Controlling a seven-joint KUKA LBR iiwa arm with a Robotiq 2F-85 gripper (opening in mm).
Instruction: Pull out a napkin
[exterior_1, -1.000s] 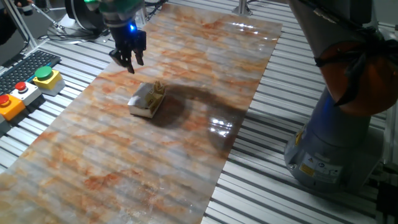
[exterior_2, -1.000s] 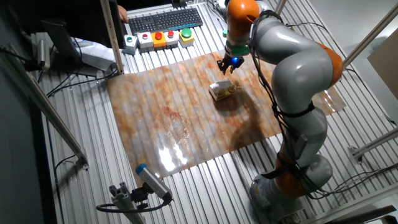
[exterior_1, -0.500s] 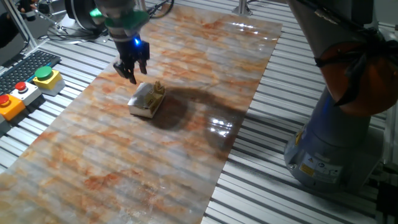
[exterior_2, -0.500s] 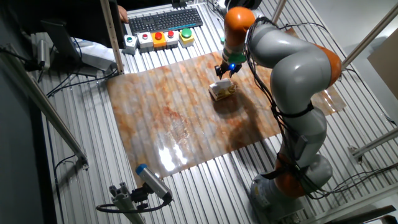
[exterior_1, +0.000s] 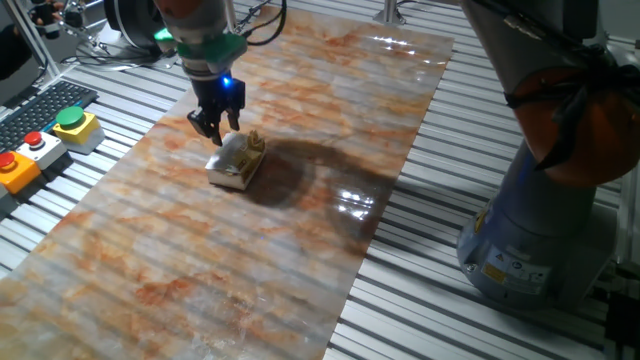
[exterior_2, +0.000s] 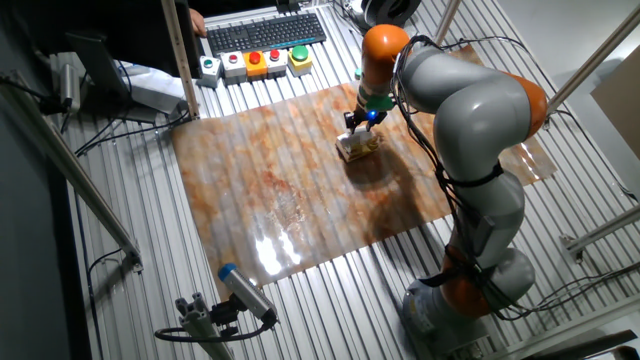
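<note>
White napkin pokes from the box at upper left — the gripper has come down above it, jaws about half open, ready to pinch.

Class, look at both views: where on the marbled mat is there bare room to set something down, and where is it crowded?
Free: the whole mat before and beside the box, out to its edges. Crowded: only at the box, where the gripper hangs close above the napkin.
</note>
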